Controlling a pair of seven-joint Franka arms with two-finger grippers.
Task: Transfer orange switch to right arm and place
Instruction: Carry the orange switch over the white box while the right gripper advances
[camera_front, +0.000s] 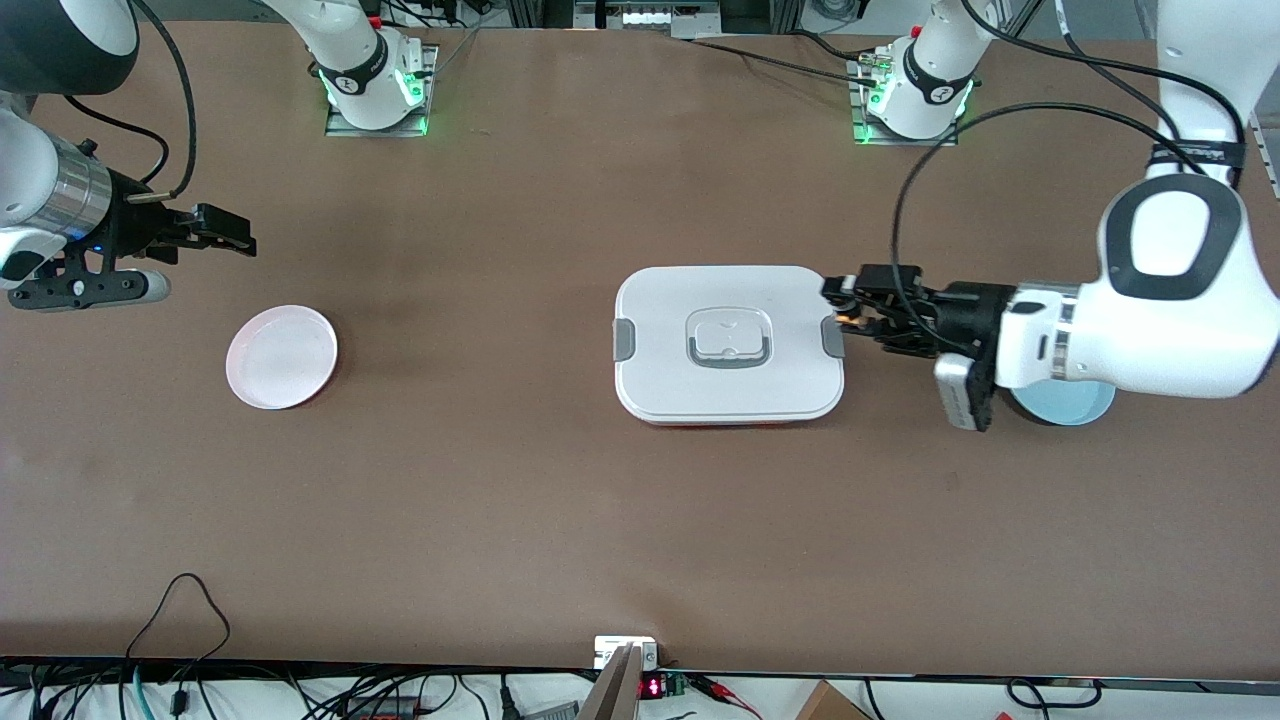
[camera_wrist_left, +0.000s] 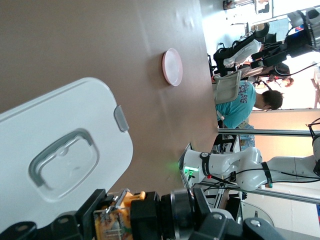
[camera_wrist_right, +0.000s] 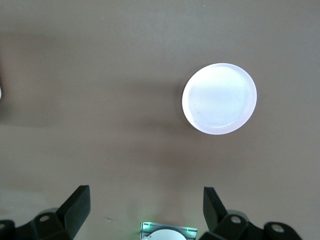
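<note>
My left gripper (camera_front: 848, 303) is shut on the orange switch (camera_front: 846, 318) and holds it level in the air over the box edge at the left arm's end. In the left wrist view the switch (camera_wrist_left: 116, 216) shows its orange body and black barrel clamped between the black fingers of the left gripper (camera_wrist_left: 112, 220). My right gripper (camera_front: 228, 232) hangs open and empty over bare table at the right arm's end, close to the pink plate (camera_front: 281, 356). In the right wrist view the right gripper (camera_wrist_right: 145, 202) has its fingers spread wide, with the pink plate (camera_wrist_right: 219, 98) below.
A white lidded box (camera_front: 660, 340) with grey clips and handle sits mid-table, also in the left wrist view (camera_wrist_left: 30, 125). A light-blue plate (camera_front: 1085, 405) lies partly hidden under the left arm. The pink plate also shows in the left wrist view (camera_wrist_left: 172, 67).
</note>
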